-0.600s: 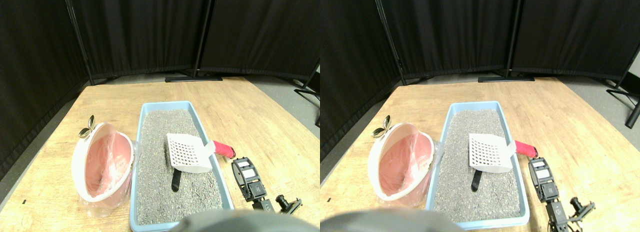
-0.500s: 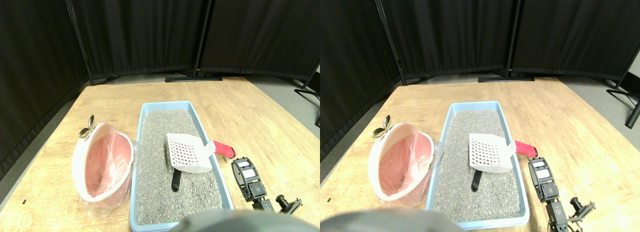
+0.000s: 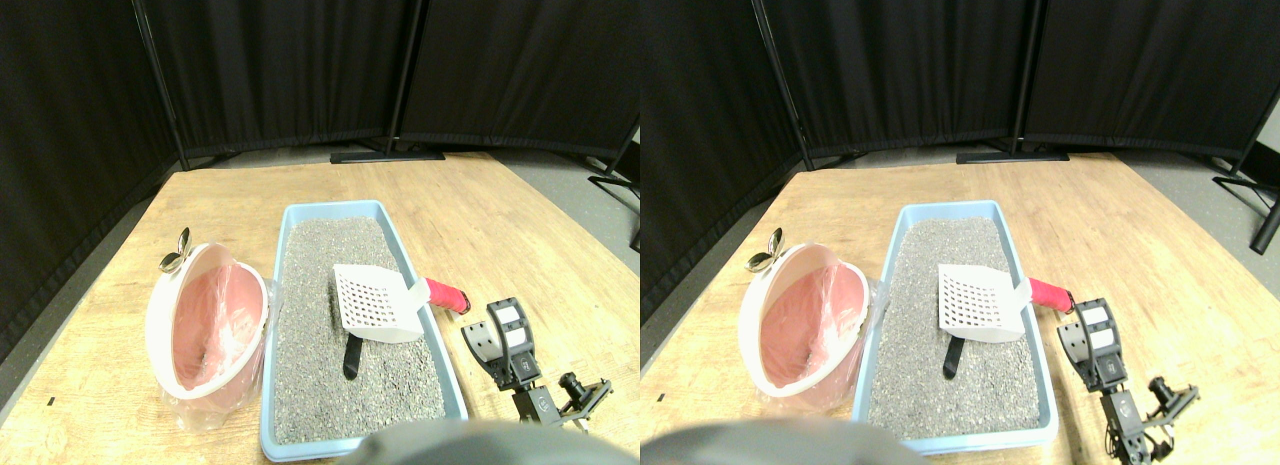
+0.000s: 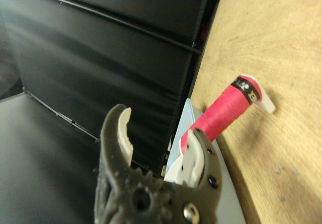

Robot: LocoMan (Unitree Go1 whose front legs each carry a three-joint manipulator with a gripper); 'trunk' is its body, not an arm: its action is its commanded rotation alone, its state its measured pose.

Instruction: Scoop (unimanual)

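The task looks barely begun. The white slotted scoop (image 3: 372, 303) lies in the blue litter tray (image 3: 295, 220), its head resting on the grey litter (image 3: 330, 255) toward the tray's right side, and its red wrapped handle (image 3: 446, 297) sticks out over the right rim above the wooden desk (image 3: 520, 235). A dark elongated lump (image 3: 352, 358) sits on the litter just near of the scoop head; this appears to be what needs lifting out. To the left of the tray, touching or almost touching it, stands a white bin with a pink liner (image 3: 205, 325), tilted so its mouth faces the tray, and nothing can be made out inside it. The right tool (image 3: 505, 335) hovers over the desk to the right of the tray, near the handle's end but not touching it. In the wrist view its jaws stand apart with nothing between them, and the red handle (image 4: 226, 108) lies ahead of them. Judging from this, everything is still to do: grasping the handle, sliding the scoop under the lump, sifting, and tipping it into the bin.
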